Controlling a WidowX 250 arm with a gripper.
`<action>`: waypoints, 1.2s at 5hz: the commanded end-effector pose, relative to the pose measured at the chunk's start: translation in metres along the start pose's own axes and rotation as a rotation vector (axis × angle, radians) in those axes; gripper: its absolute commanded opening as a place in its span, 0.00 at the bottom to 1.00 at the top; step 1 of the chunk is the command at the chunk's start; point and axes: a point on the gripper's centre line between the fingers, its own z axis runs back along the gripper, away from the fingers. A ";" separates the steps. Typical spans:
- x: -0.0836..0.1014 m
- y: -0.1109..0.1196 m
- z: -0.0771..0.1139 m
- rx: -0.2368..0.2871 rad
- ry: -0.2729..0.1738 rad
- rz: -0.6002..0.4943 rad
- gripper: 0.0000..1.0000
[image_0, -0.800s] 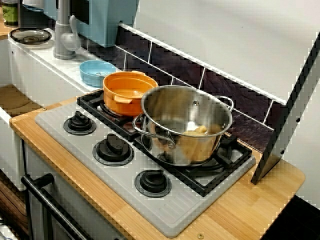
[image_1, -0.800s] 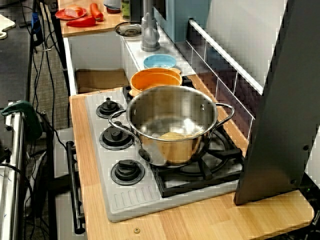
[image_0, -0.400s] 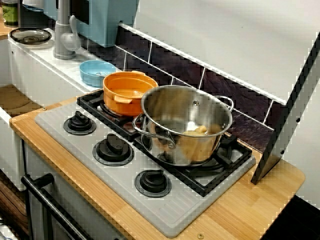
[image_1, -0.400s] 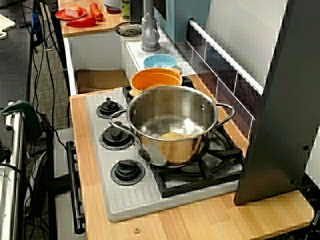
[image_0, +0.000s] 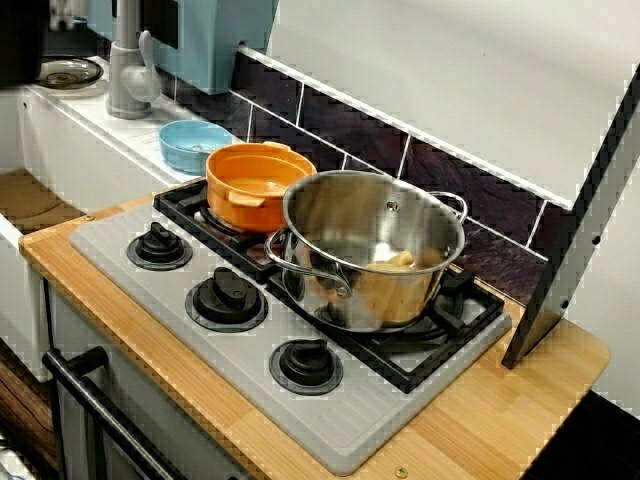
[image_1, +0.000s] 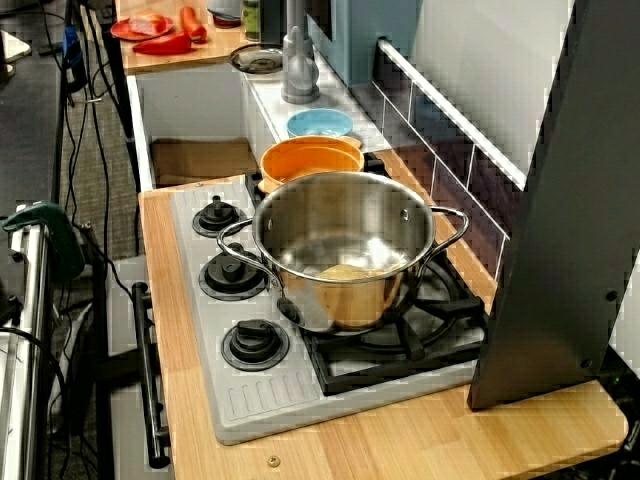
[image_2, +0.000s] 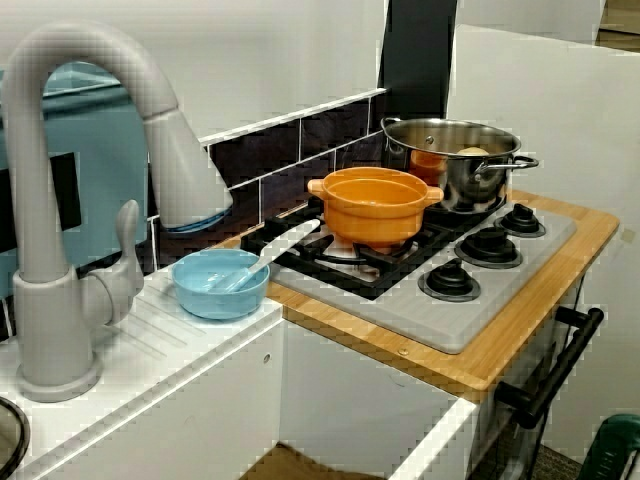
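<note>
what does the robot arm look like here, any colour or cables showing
Almost none of it shows. The only likely part is a plain black blocky shape at the top left edge of the view across the stove, near the grey tap. No fingers, cables or markings can be made out on it. The other two views show no arm.

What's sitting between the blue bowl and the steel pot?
The orange pot, on the stove grate, sits between blue bowl and steel pot; clearest from the sink side.
</note>
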 end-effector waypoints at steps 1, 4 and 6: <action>-0.011 -0.028 -0.014 -0.005 -0.020 0.108 1.00; -0.004 -0.030 -0.010 -0.082 -0.001 0.119 0.00; -0.003 -0.034 -0.006 -0.077 0.038 0.091 1.00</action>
